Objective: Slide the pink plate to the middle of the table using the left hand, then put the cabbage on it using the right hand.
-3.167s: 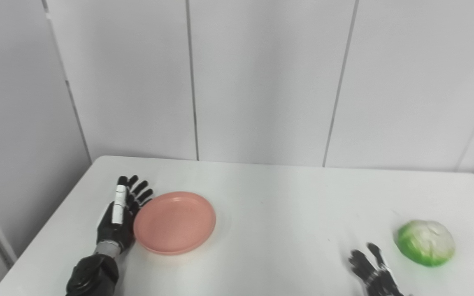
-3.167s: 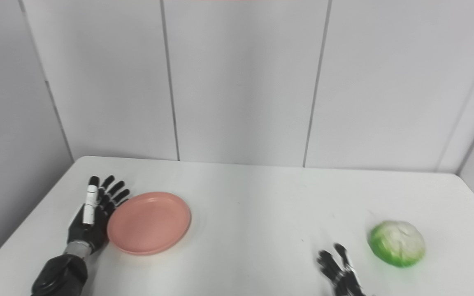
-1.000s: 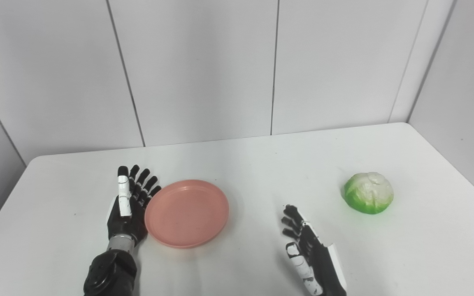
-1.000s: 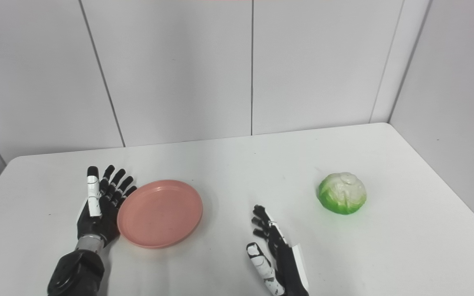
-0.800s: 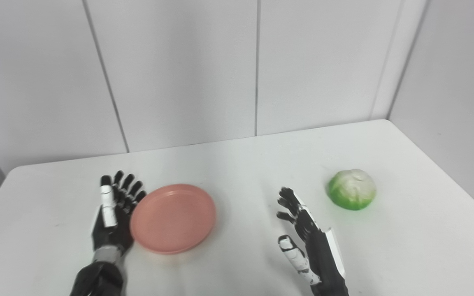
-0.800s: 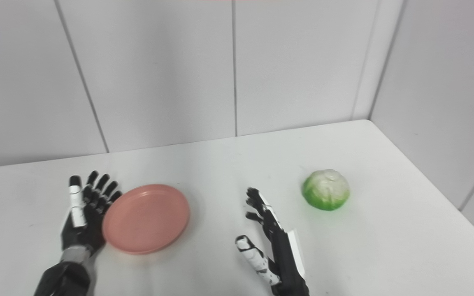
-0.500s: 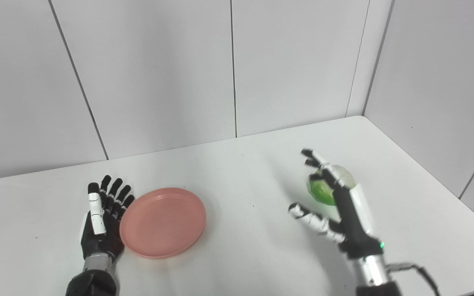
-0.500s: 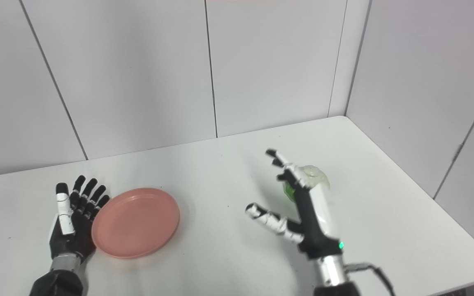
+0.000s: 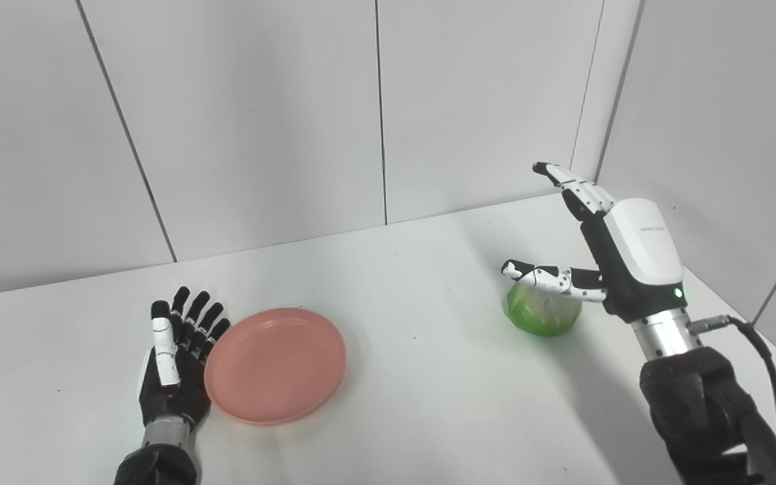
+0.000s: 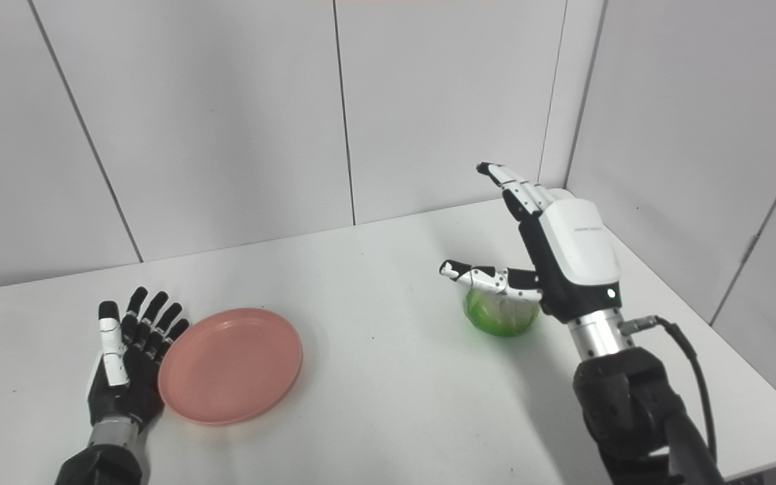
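The pink plate [image 9: 275, 365] rests against the splayed, empty left hand [image 9: 176, 367], left of centre. The right hand [image 9: 620, 259] hovers spread above the cabbage [image 9: 541, 311], ungrasped.

The right hand [image 9: 620, 252] has risen from low near the table's front edge. It now hangs spread above the cabbage [image 9: 541, 314], thumb over its top.
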Action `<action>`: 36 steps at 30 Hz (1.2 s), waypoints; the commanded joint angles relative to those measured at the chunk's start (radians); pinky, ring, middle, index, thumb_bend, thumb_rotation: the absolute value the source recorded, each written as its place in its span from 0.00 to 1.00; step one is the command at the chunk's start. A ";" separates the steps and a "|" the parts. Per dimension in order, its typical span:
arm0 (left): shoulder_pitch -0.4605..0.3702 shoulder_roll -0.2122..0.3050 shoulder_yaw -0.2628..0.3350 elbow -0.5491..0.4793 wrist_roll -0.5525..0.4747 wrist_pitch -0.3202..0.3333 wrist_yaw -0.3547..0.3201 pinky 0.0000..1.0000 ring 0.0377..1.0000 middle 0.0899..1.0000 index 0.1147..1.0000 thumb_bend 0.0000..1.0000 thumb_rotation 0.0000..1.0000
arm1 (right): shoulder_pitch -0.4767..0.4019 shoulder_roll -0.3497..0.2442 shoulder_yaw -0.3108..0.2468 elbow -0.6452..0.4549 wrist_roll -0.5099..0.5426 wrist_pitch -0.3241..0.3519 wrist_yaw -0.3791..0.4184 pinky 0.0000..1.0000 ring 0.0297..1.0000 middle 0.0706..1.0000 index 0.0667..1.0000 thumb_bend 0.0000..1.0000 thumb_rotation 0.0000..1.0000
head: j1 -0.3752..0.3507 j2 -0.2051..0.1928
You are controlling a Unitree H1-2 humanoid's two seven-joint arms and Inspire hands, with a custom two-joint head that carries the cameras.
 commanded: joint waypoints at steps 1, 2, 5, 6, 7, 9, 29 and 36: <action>0.019 -0.004 -0.010 -0.012 0.011 0.033 0.010 0.89 0.90 0.92 0.95 0.84 0.88 | -0.058 -0.048 0.000 0.001 -0.028 0.033 0.035 0.68 0.82 0.88 0.88 0.85 0.84 | 0.001 0.001; 0.021 -0.006 -0.012 -0.017 0.012 0.036 0.011 0.90 0.91 0.93 0.96 0.84 0.88 | -0.068 -0.061 0.002 0.011 -0.036 0.041 0.054 0.68 0.83 0.88 0.87 0.86 0.83 | 0.005 0.002; 0.025 -0.007 -0.017 -0.023 0.014 0.036 0.014 0.91 0.92 0.93 0.96 0.85 0.89 | -0.101 -0.097 0.012 0.047 -0.065 0.078 0.117 0.70 0.84 0.88 0.86 0.90 0.81 | 0.007 0.003; 0.027 -0.008 -0.018 -0.027 0.016 0.037 0.015 0.90 0.92 0.93 0.96 0.85 0.89 | -0.111 -0.108 0.017 0.058 -0.074 0.093 0.142 0.72 0.87 0.90 0.87 0.93 0.81 | 0.008 0.004; 0.028 -0.008 -0.019 -0.030 0.016 0.039 0.016 0.90 0.92 0.93 0.96 0.85 0.89 | -0.117 -0.115 0.019 0.064 -0.081 0.104 0.159 0.73 0.88 0.90 0.88 0.94 0.81 | 0.008 0.004; 0.030 -0.006 -0.023 -0.034 0.020 0.043 0.020 0.90 0.92 0.94 0.96 0.86 0.90 | -0.138 -0.137 0.033 0.101 -0.090 0.121 0.192 0.73 0.87 0.90 0.87 0.96 0.79 | 0.010 0.006; 0.033 0.007 -0.021 -0.039 0.014 0.051 0.025 0.88 0.91 0.92 0.95 0.84 0.90 | -0.235 -0.179 0.167 0.365 -0.083 0.243 0.351 0.59 0.81 0.87 0.85 1.00 0.70 | 0.026 0.022; 0.031 0.007 -0.020 -0.037 0.010 0.060 0.022 0.88 0.90 0.93 0.95 0.84 0.90 | -0.224 -0.186 0.203 0.408 -0.074 0.239 0.356 0.62 0.81 0.87 0.86 1.00 0.71 | 0.031 0.026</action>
